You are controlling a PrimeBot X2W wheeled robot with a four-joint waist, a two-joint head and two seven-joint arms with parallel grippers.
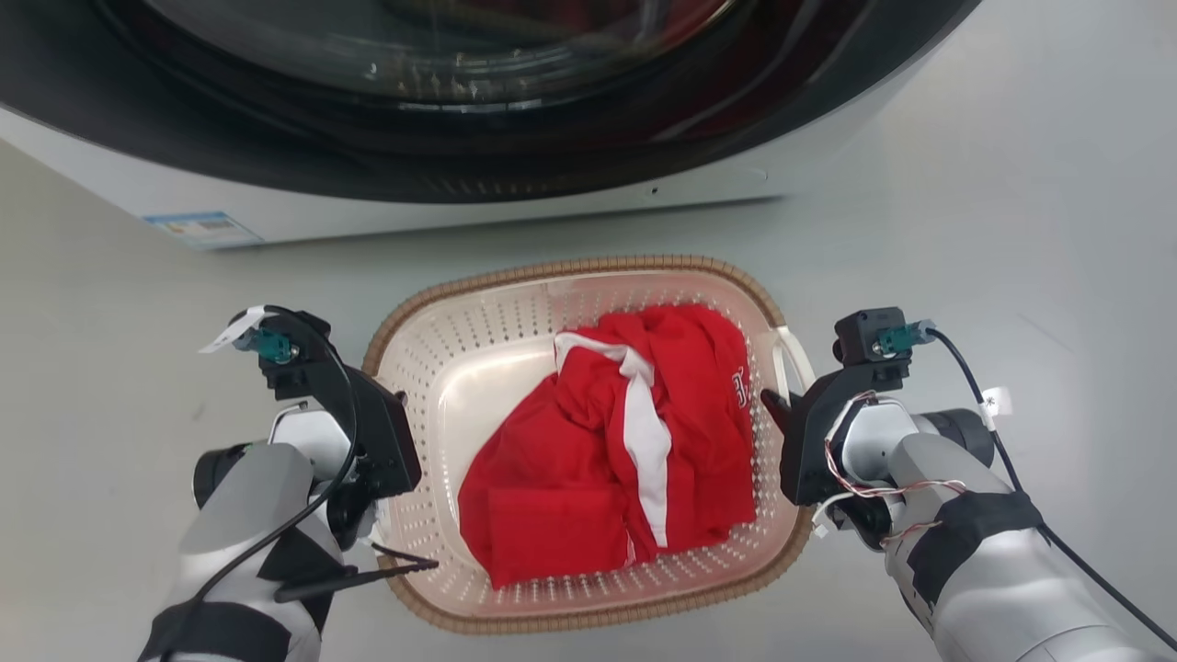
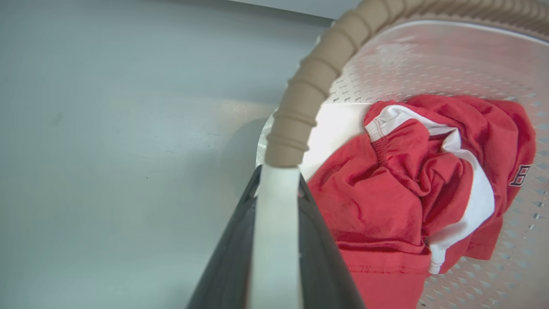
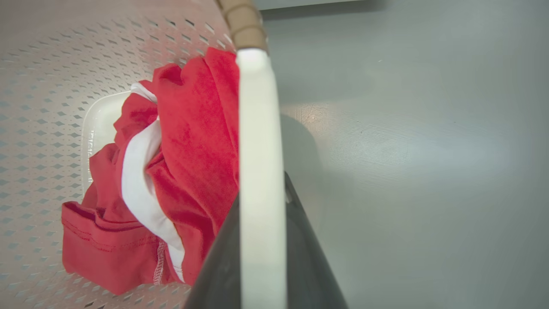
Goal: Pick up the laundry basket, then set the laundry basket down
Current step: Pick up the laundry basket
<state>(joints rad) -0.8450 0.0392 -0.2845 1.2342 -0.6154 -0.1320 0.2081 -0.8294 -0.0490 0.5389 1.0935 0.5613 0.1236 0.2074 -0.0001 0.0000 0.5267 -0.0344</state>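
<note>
One washing machine (image 1: 441, 110) is standing across the top of the head view, on the grey floor (image 1: 1011, 184). One laundry basket (image 1: 570, 268) is sitting just in front of it. Cannot tell whether it's resting on the floor or hanging clear.

Two arms are reaching forward: left arm (image 1: 248, 496) is flanking the basket's left end and right arm (image 1: 975, 542) its right end, both wrists turning inward.

One crumpled red-and-white garment (image 1: 598, 450) is lying inside the basket.

Left end effector (image 2: 278, 184) is clamping the left handle (image 2: 276, 240), with a dark finger pressing each face of the white strip. Right end effector (image 3: 261, 189) is clamping the right handle (image 3: 259, 128) the same way, fingers nearly together.
</note>
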